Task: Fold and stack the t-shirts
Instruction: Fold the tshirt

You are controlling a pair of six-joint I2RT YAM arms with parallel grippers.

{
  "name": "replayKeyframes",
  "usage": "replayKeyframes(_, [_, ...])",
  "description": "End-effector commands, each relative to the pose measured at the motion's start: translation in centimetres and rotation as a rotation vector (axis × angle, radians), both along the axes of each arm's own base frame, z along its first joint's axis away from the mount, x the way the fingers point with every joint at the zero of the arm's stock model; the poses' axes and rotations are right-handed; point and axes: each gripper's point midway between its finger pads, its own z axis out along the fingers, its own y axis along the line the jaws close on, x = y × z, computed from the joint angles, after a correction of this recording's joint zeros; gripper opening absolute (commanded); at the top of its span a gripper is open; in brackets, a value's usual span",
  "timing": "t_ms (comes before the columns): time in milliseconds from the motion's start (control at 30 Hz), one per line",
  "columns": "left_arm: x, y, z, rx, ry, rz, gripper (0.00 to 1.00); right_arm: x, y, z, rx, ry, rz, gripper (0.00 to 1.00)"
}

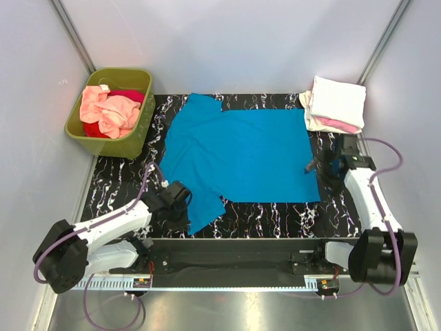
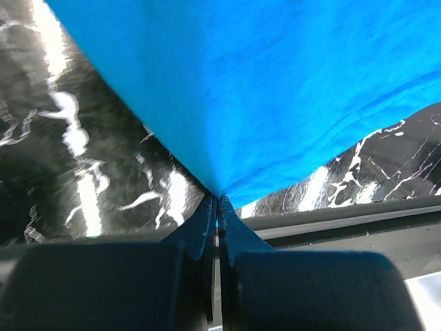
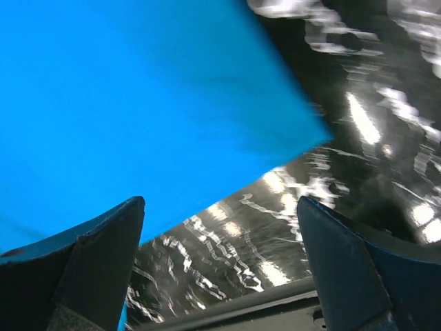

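– While the left gripper has its fingers pressed together on the near sleeve edge of the blue t-shirt, the right gripper is spread wide by the shirt's right hem corner, gripping nothing. Anyone else nervous?

– yeah lol. Shirt's lying mostly flat in the middle of the black marbled mat. The folded stack of cream-white and pink ones sits at the far right corner, and more shirts are heaped in the green tub far left. My guess: if left pulls before right has any cloth, the shirt drags skewed and bunches instead of folding clean

– that pinch also looks right at the hem, pretty thin bite. Could slip out mid-lift

– and right's so close to the corner it might close on bare mat and miss the fabric
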Motion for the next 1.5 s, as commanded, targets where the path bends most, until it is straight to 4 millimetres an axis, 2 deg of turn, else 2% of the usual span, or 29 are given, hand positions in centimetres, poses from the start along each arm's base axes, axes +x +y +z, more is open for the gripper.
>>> replayKeyframes(0, [1.9, 0.1, 2.7, 0.018, -0.093, 0.02, 0.0, -2.7, -2.1, -1.1, 0.071, 0.035, -0.207, 0.98])
replayKeyframes(67, [2.1, 0.3, 3.4, 0.017, -0.11, 0.03, 0.0, -3.7, -2.2, -2.7, 0.1, 0.054, -0.244, 0.95])
replayKeyframes(133, [2.1, 0.4, 3.9, 0.01, -0.114, 0.037, 0.0, -3.7, -2.6, -3.5, 0.148, 0.046, -0.29, 0.91])
replayKeyframes(167, [2.2, 0.3, 4.2, 0.003, -0.12, 0.038, 0.0, -4.2, -2.5, -4.6, 0.175, 0.065, -0.3, 0.9])
replayKeyframes(300, [2.2, 0.8, 5.0, 0.001, -0.136, 0.043, 0.0, -3.8, -3.0, -6.5, 0.256, 0.079, -0.342, 0.83])
replayKeyframes(567, [2.3, 1.8, 5.0, 0.017, -0.14, 0.062, 0.0, -3.0, -3.6, -9.4, 0.258, 0.123, -0.361, 0.71])
replayKeyframes(867, [2.6, 2.2, 5.4, 0.021, -0.148, 0.073, 0.0, -2.2, -4.6, -10.7, 0.216, 0.127, -0.361, 0.62])
replayKeyframes(1333, [2.8, 3.0, 6.9, 0.03, -0.173, 0.092, 0.0, -1.8, -4.5, -11.6, 0.217, 0.082, -0.329, 0.31])
replayKeyframes(1433, [2.7, 3.2, 7.3, 0.032, -0.179, 0.094, 0.0, -1.6, -4.4, -11.7, 0.226, 0.075, -0.315, 0.15])
replayKeyframes(1467, [2.7, 3.2, 7.4, 0.029, -0.184, 0.096, 0.0, -1.5, -4.3, -11.7, 0.231, 0.076, -0.312, 0.05])
